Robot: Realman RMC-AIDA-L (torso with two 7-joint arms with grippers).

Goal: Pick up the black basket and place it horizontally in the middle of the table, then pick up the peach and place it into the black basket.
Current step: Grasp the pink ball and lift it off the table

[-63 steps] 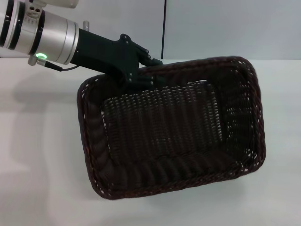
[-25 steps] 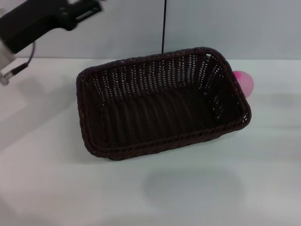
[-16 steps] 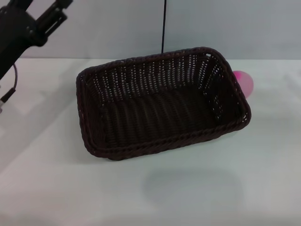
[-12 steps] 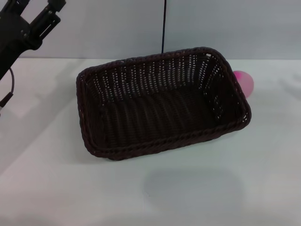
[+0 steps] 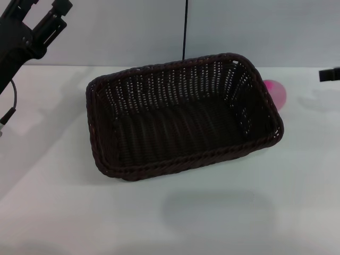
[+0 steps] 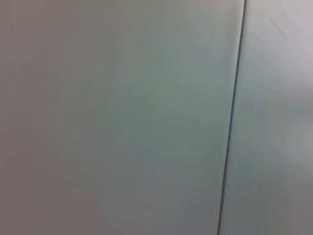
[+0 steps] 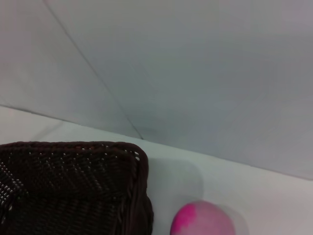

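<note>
The large, dark brown-black woven wicker basket (image 5: 183, 114) with rounded corners is seen lying flat on the plain white tabletop (image 5: 212, 212), near its middle with the long side running left to right; 2.5 s ago it was held tilted in the air by the left end effector, and over the last second its place has not changed. The small round pale pink toy peach (image 5: 276, 94) with a magenta patch is found on the tabletop just beside the basket's far right corner, partly hidden behind the braided rim; whether it touches the rim cannot be told. Bare tabletop is left open in front of the basket and to both sides. The left end effector (image 5: 40, 18) has been raised to the upper left, well apart from the basket, its fingers spread and holding nothing. A dark tip of the right end effector (image 5: 329, 74) has newly appeared at the right edge, beyond the peach; its opening cannot be told.
</note>
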